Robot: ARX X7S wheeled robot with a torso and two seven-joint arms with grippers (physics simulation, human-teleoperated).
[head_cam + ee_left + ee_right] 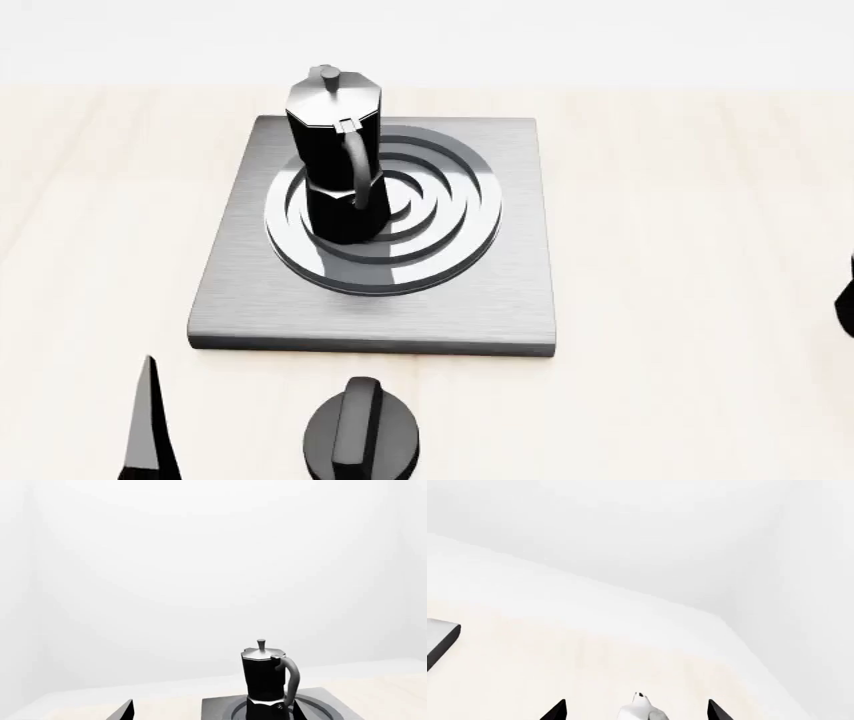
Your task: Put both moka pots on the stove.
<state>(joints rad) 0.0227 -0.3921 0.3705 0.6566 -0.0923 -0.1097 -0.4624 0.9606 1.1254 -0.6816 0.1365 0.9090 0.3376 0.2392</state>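
One moka pot (336, 160) stands upright on the stove (507, 290), on the far-left part of the ring burner, handle toward me. In the left wrist view that pot (265, 677) is ahead of my left gripper (211, 712). The gripper is open and holds nothing; one of its fingers (144, 425) shows near the table's front left. My right gripper (636, 705) is open. The silvery lid and knob of the second moka pot (642, 713) rise between its fingers, apart from both. That pot is mostly outside the head view.
A short round black knob (358, 435) sits on the table in front of the stove. A corner of the stove (440, 637) shows in the right wrist view. A dark part of the second moka pot touches the right edge.
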